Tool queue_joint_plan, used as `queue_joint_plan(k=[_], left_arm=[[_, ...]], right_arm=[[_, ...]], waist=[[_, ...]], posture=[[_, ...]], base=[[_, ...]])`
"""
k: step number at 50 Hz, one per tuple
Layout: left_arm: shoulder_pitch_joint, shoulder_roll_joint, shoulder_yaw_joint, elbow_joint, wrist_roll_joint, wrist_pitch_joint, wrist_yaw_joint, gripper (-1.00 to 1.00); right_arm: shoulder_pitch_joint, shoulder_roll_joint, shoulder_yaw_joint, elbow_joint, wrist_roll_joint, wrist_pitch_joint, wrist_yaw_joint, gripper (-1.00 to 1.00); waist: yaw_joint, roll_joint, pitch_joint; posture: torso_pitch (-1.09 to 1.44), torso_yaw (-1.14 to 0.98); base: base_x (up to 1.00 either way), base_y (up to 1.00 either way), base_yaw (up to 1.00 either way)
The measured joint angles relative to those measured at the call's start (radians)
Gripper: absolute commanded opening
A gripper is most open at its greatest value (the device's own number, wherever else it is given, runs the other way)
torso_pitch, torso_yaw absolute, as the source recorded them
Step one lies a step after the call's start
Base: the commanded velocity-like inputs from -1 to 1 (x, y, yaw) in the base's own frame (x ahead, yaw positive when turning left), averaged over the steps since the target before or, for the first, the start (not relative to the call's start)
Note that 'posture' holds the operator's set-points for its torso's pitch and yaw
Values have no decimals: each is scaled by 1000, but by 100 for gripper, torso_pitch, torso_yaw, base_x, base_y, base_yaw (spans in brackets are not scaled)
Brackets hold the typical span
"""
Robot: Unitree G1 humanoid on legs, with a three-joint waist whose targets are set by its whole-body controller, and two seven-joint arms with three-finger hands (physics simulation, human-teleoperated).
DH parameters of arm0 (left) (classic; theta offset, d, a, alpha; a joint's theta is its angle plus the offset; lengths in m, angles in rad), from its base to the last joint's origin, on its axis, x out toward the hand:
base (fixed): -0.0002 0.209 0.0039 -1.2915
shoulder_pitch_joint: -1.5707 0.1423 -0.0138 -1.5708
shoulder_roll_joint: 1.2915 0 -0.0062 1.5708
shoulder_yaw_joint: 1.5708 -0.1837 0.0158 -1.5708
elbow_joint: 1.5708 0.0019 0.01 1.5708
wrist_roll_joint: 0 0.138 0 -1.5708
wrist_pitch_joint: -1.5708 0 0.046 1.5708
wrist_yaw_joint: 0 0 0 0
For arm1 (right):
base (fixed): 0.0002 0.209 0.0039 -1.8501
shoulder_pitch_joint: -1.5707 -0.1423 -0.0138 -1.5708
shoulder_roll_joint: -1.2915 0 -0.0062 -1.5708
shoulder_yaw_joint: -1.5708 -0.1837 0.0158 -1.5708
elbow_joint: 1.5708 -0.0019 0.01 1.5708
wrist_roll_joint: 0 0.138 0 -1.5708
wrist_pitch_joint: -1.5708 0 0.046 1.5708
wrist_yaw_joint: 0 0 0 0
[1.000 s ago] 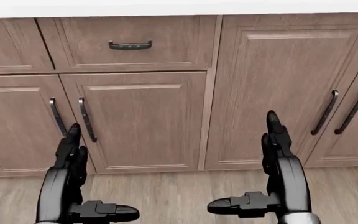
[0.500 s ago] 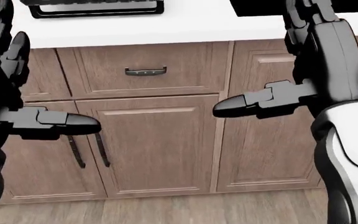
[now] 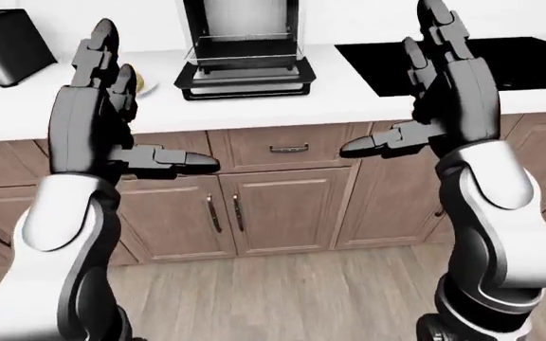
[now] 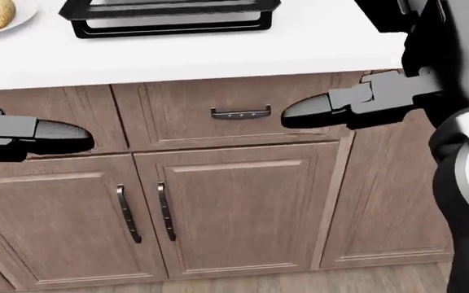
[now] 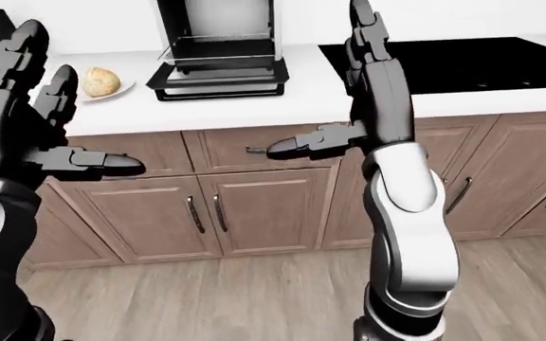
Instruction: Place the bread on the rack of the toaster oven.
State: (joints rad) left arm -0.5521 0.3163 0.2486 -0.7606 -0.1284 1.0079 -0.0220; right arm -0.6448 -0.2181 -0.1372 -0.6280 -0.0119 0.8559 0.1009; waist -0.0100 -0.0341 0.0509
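A white counter is running across the eye views above brown cabinets, with wood floor below. The toaster oven is sitting on the counter near the top middle, its door lying open and flat toward me and the rack showing inside. A black cooktop is lying flush in the counter to the oven's right. At the far left of the left-eye view a silver toaster is standing on the counter, well apart from the oven.

The bread is resting on a small white plate on the counter, just left of the oven door. In the left-eye view my left hand is covering most of it; in the right-eye view it is showing clear between that hand and the oven.

I am holding both arms raised, forearms upright, palms facing each other. My left hand is standing open, fingers pointing up and thumb jutting toward the middle, gripping nothing. My right hand is mirroring it, spread wide and empty, its fingertips reaching up over the cooktop's left edge.
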Motion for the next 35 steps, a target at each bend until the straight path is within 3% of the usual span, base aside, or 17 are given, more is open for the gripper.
queue_joint_plan(k=[4,7,11,17,20,22,24,26,27,30,33,35], left_arm=[[-19,11,18,-31,-3,-17,15,100],[-23,24,23,-19,-2,-32,20,100],[-4,25,46,-3,4,-6,41,100],[-18,40,50,-48,-15,-5,47,100],[-19,52,71,-67,-25,2,49,100],[-16,57,79,-72,-29,1,53,100],[-13,58,79,-70,-33,5,58,100],[4,44,68,-58,-38,18,62,100],[8,42,54,-44,-43,28,62,100],[-3,46,37,-45,-54,39,58,100],[-13,51,53,-78,-52,17,62,100],[-14,54,62,-94,-50,7,64,100]], right_arm=[[-42,1,-11,-23,30,-27,-22,100],[-63,4,-11,-11,59,-41,-36,100],[-37,4,24,13,95,-36,-41,100],[-54,-19,-1,-34,101,-32,-54,100],[-57,-20,6,-45,97,-46,-56,100],[-56,-19,12,-37,92,-51,-56,100],[-50,-16,19,-27,86,-50,-52,100],[-33,-12,25,-12,82,-45,-44,100],[-23,-10,24,1,79,-40,-41,100],[-27,-10,12,13,68,-26,-39,100],[-40,-12,7,-23,62,-44,-39,100],[-43,-10,6,-39,61,-58,-38,100]], waist=[[-19,47,-4],[-13,115,-12],[14,110,14],[19,50,7],[16,44,-14],[14,43,-7],[14,20,3],[7,36,19],[6,30,24],[2,2,0],[8,18,-22],[5,44,-17]], posture=[[0,0],[0,0],[0,0],[0,0],[0,0],[0,0],[0,0],[0,0],[0,0],[0,0],[0,0],[0,0]], base=[[38,35,0],[38,38,0],[38,39,0],[36,38,0],[6,7,0],[0,0,0],[0,11,0],[0,29,0],[0,31,0],[0,31,0],[1,32,0],[4,32,0]])
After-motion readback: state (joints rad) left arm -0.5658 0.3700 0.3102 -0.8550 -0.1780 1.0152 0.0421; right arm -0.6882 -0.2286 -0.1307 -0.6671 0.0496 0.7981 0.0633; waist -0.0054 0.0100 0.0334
